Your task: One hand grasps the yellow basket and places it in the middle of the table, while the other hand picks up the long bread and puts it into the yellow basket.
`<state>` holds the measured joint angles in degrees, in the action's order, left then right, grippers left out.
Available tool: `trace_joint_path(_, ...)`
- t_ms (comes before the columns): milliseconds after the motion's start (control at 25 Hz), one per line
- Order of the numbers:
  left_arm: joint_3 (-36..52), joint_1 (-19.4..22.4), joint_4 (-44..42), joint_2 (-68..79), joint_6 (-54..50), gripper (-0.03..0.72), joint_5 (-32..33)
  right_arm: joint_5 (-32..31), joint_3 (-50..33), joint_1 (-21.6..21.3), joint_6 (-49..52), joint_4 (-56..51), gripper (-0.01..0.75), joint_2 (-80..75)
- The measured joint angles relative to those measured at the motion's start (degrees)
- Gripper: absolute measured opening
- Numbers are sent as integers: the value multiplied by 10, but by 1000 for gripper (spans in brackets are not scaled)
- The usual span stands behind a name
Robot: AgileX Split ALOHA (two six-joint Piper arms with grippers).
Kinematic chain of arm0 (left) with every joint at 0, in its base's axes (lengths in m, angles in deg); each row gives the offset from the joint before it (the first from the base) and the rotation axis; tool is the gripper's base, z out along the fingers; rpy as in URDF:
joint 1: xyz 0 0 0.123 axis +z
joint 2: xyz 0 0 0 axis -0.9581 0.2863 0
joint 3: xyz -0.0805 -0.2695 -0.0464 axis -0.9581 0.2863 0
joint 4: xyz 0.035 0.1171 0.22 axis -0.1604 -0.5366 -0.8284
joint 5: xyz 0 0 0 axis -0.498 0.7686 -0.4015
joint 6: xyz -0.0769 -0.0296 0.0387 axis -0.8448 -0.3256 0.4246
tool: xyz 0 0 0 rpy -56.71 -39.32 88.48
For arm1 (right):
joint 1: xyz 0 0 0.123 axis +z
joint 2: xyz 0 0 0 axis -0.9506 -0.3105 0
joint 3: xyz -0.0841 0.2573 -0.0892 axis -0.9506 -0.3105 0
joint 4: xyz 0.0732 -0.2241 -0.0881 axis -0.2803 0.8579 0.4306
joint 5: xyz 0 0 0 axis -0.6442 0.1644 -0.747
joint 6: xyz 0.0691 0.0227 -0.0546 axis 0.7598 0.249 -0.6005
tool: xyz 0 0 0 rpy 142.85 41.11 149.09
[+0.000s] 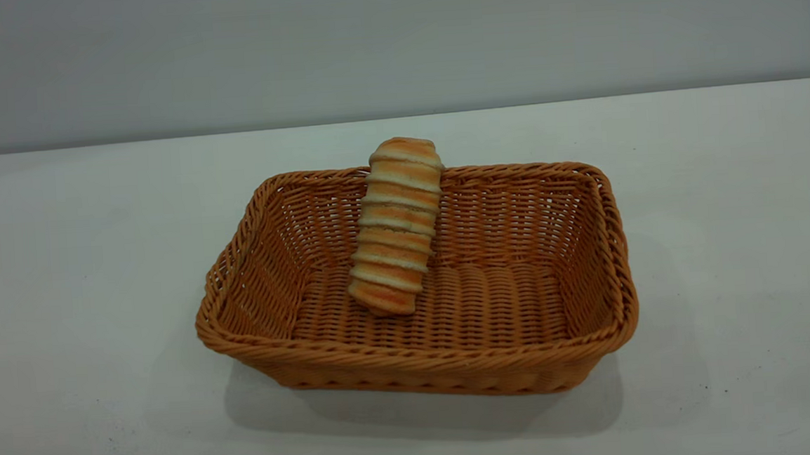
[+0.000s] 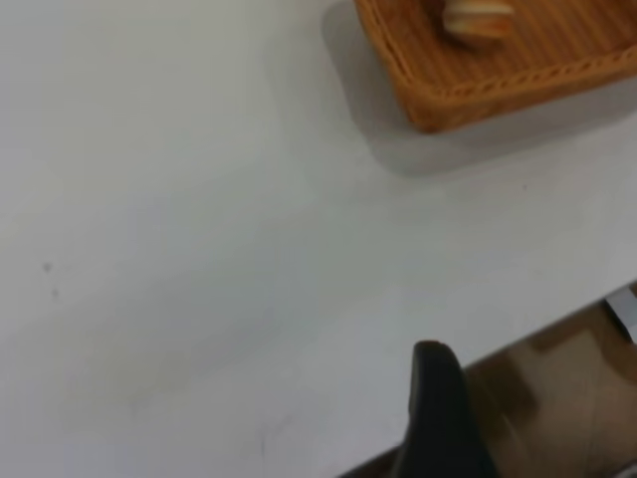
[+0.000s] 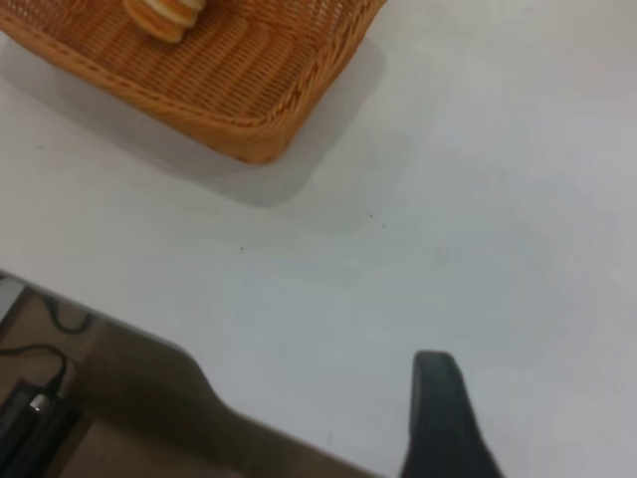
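The yellow basket (image 1: 454,337) stands in the middle of the white table (image 1: 64,290). The long bread (image 1: 396,226) lies inside it, its lower end on the basket floor and its upper end propped against the far rim. Neither gripper shows in the exterior view. In the left wrist view a black part of my left gripper (image 2: 438,408) hangs over the table's front edge, well away from the basket's corner (image 2: 478,80) and the bread's end (image 2: 478,18). In the right wrist view my right gripper (image 3: 438,413) is over bare table, far from the basket (image 3: 249,90) and bread (image 3: 164,15).
The table's front edge shows in both wrist views, with brown floor (image 2: 557,398) beyond it and a black cable and device (image 3: 30,408) below the table. A grey wall (image 1: 393,38) stands behind the table.
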<state>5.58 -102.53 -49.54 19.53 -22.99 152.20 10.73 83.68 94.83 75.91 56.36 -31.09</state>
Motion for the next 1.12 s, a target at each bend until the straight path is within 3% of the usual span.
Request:
trace_joint_path(920, 3, 0, -16, -7, 12, 558, 4, 0, -1, -2, 3, 0, 371, 0)
trace_joint_path(1120, 3, 52, -16, -25, 12, 558, 4, 0, -1, -86, 0, -1, 370, 0)
